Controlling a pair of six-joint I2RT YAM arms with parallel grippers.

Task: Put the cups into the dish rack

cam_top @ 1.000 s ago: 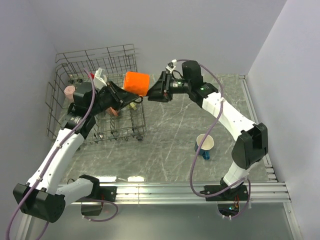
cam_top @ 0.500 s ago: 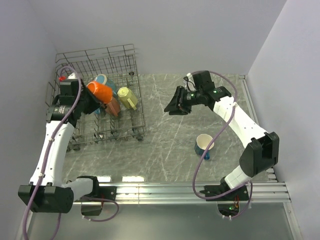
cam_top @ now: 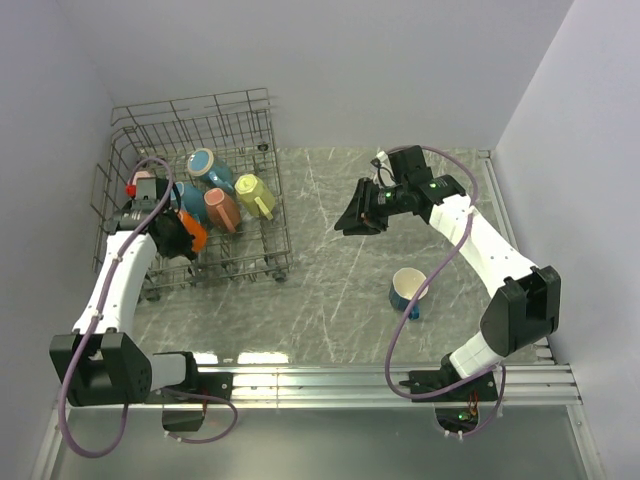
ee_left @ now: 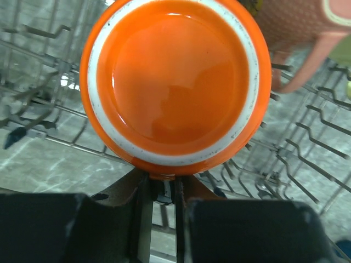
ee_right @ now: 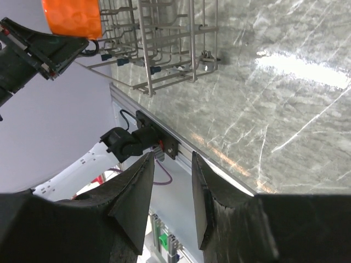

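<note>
The left pincer (ee_left: 162, 183) clamps the glossy round orange mug (ee_left: 175, 82) inside the wire dish rack (cam_top: 230, 110); the right pincer (ee_right: 171, 164) gapes, empty.

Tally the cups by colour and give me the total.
orange cup: 1
yellow cup: 1
salmon cup: 1
light blue cup: 1
dark blue cup: 1
pale pink cup: 1
teal cup: 1
Total: 7

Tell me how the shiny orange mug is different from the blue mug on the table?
The glossy orange ceramic mug is tipped inside the grey wire dish rack, clamped by the left gripper; the blue ceramic mug stands upright on the marble table, touched by nothing. Both are small mugs.
</note>
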